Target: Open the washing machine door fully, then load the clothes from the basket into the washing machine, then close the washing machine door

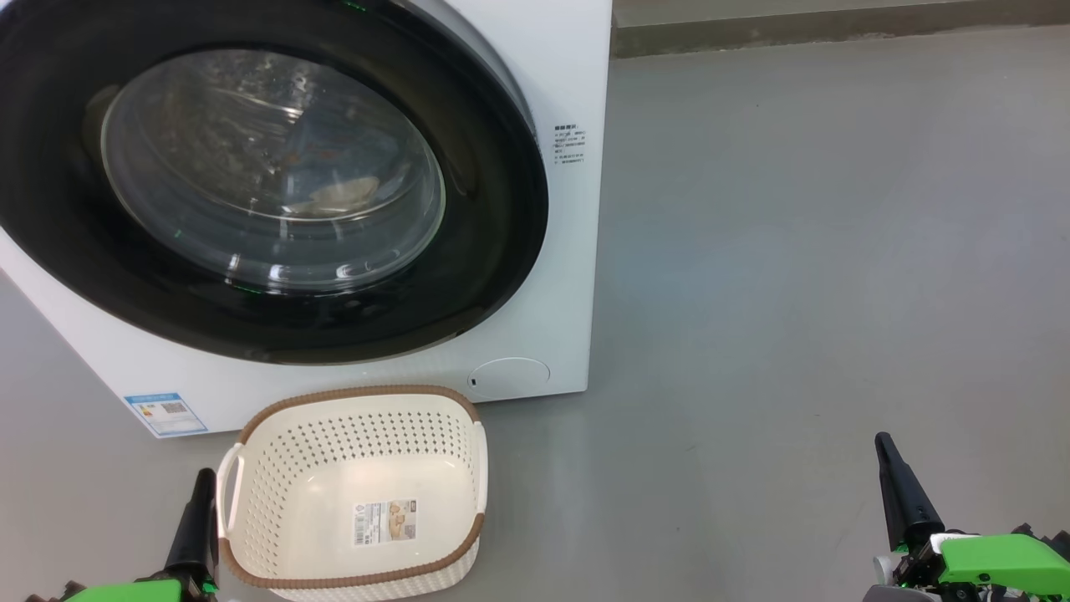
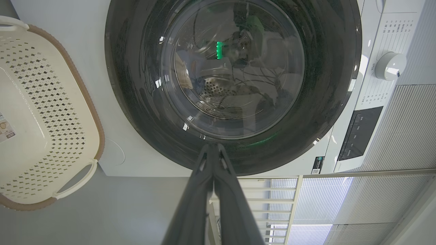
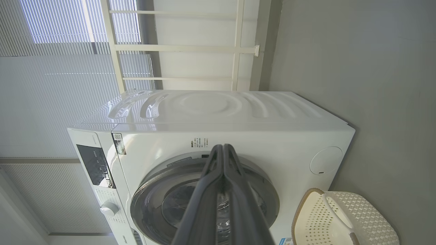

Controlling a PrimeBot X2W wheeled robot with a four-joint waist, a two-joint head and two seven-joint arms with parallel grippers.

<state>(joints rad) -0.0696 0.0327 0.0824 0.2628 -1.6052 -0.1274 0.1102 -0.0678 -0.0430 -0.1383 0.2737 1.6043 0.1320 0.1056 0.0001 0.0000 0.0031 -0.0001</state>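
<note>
The washing machine (image 1: pixel 568 84) stands at upper left, its glossy black washing machine door (image 1: pixel 493 209) lying flat against the front. Through the glass window I see the clothes (image 1: pixel 343 194), a cream and bluish bundle inside the drum. The basket (image 1: pixel 359 395) sits on the floor just below the door, holding nothing but its barcode sticker. My left gripper (image 1: pixel 203 481) is shut beside the basket's left handle. My right gripper (image 1: pixel 884 443) is shut over bare floor at lower right. The left wrist view shows the left gripper (image 2: pixel 213 147) pointing at the door (image 2: pixel 136 85); in the right wrist view the right gripper (image 3: pixel 223 147) points at the machine's front.
Grey floor (image 1: pixel 794 251) spreads wide to the machine's right. A low wall skirting (image 1: pixel 836 29) runs along the back. A round flap (image 1: pixel 508 374) and a blue label (image 1: pixel 165 413) sit low on the machine. Its knob (image 2: pixel 390 65) and dark panel (image 2: pixel 359 132) are above the door.
</note>
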